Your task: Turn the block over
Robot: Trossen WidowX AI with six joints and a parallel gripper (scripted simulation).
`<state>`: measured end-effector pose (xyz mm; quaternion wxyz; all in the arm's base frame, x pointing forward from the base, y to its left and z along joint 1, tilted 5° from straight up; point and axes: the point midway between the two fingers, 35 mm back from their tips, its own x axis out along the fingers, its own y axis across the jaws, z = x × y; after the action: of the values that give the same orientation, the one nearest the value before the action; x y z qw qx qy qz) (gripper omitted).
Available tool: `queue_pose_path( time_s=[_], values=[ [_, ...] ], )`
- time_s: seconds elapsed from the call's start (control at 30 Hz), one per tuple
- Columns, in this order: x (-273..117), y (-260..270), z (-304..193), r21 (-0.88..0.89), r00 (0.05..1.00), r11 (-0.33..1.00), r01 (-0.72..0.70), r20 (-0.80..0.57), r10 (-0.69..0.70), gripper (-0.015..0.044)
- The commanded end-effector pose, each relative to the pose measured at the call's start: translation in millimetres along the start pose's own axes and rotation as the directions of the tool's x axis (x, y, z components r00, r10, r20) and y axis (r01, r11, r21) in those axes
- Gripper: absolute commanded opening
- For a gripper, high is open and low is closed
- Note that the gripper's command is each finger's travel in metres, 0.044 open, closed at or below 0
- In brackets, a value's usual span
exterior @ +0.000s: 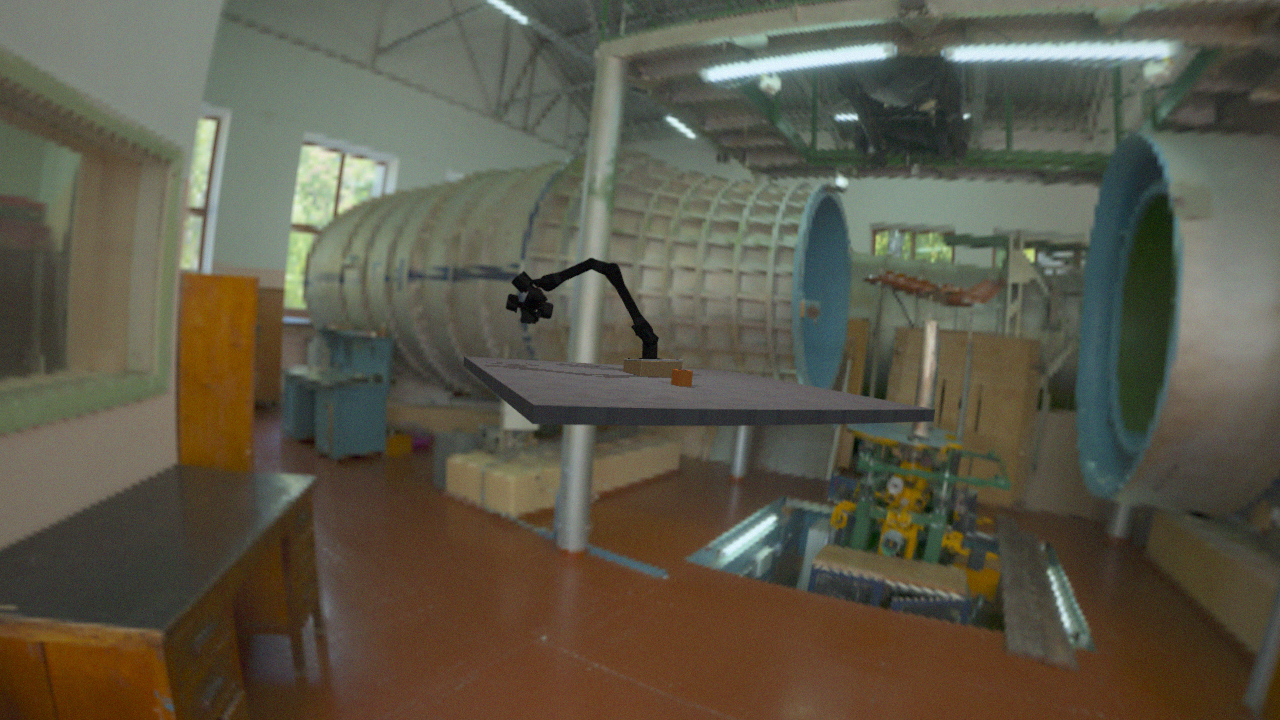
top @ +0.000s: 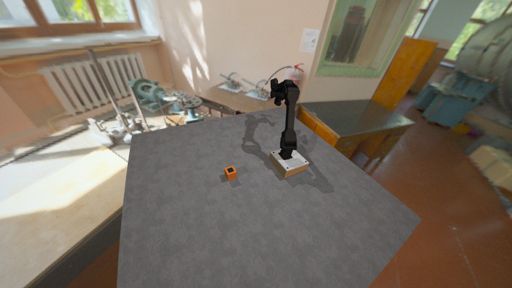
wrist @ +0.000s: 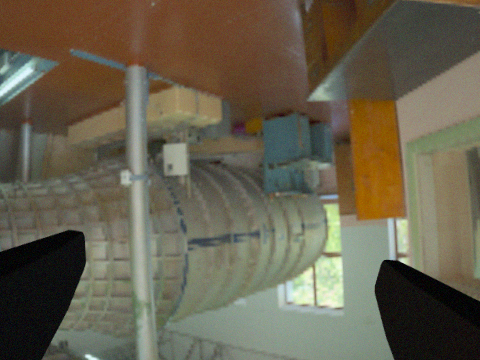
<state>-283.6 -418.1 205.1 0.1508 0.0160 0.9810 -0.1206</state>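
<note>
The orange block (top: 231, 176) (exterior: 682, 377) rests flat on the grey table (top: 215, 229) (exterior: 769, 402). Its dark square mark (top: 230, 170) is on the upper face, facing up. The block is not visible in the wrist view. My gripper (top: 275, 93) (exterior: 529, 305) (wrist: 234, 264) is open and empty, raised high above the table and well away from the block. Its two black fingers stand wide apart in the wrist view, with only the room between them.
The arm's base sits on a pale box-shaped mount (top: 294, 164) (exterior: 652, 368), to the right of the block in the top view. The black arm rises from it. Desks and machinery stand in the room around the table.
</note>
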Motion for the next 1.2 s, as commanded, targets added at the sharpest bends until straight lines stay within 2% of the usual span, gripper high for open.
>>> queue_pose_path(
  time_s=[0.0, 0.07, 0.3, 0.4, 0.67, 0.9, 1.17],
  values=[
    [-2, -1, 2, 0.002, 1.0, 1.0, 0.006, 0.005, -0.006, 0.0426],
    [-21, -11, 15, 0.022, 0.997, 0.998, 0.055, 0.044, -0.056, 0.044],
    [-123, -40, 80, 0.129, 0.93, 0.962, 0.24, 0.254, -0.266, 0.044],
    [-169, -41, 95, 0.104, 0.891, 0.941, 0.323, 0.303, -0.339, 0.044],
    [-257, -29, 142, 0.193, 0.771, 0.904, 0.38, 0.474, -0.425, 0.044],
    [-364, 17, 191, 0.26, 0.594, 0.892, 0.369, 0.673, -0.441, 0.044],
    [-470, 110, 228, 0.234, 0.406, 0.927, 0.293, 0.847, -0.342, 0.044]
  ],
)
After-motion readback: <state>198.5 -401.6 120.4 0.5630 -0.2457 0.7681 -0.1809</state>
